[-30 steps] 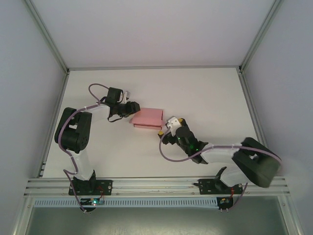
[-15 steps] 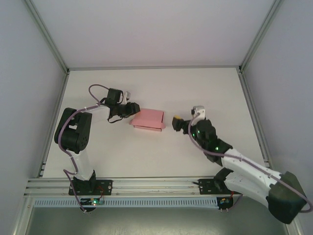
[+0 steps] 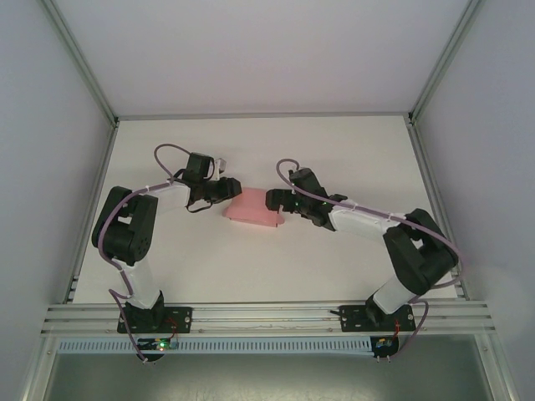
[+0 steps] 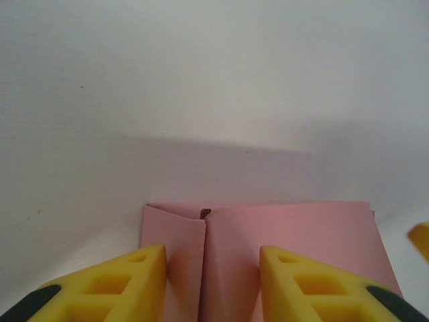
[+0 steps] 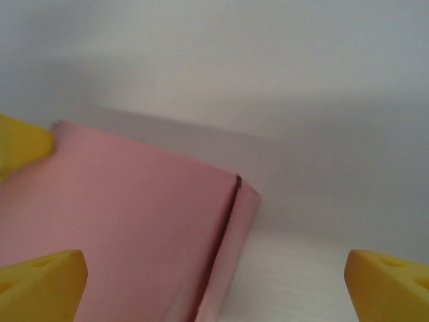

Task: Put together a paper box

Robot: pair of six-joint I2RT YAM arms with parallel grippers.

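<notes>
First, from above, the pink paper box [image 3: 253, 209] stands partly assembled on the white table [image 3: 351, 150], a little left of the middle and between the two arms. The left gripper [image 3: 227, 189] reaches in from the left and meets the box's upper-left corner. The right gripper [image 3: 273, 200] comes from the right and sits at the box's right end. From this height I cannot tell how far either pair of fingers is parted. Next, the left wrist camera looks along its own yellow fingers [image 4: 107, 285], which stand apart with a clear gap. The left gripper [image 4: 213, 268] straddles a crease that runs down the box [image 4: 295, 235], with a narrower panel left of the crease and a wider one right of it. The card passes under both fingertips rather than being pinched between them. A sliver of another yellow finger [image 4: 420, 239] peeks in at the right edge, just beyond the box's far corner. Lastly, the right wrist camera shows the right gripper [image 5: 214, 285] spread wide, its yellow fingers [image 5: 40, 285] at the two lower corners. The box [image 5: 127, 235] takes up the lower left, its edge with a folded side strip running between the fingers, and bare table lies on the right. The left gripper's yellow fingertip [image 5: 20, 144] touches or nearly touches the box's far-left corner.
</notes>
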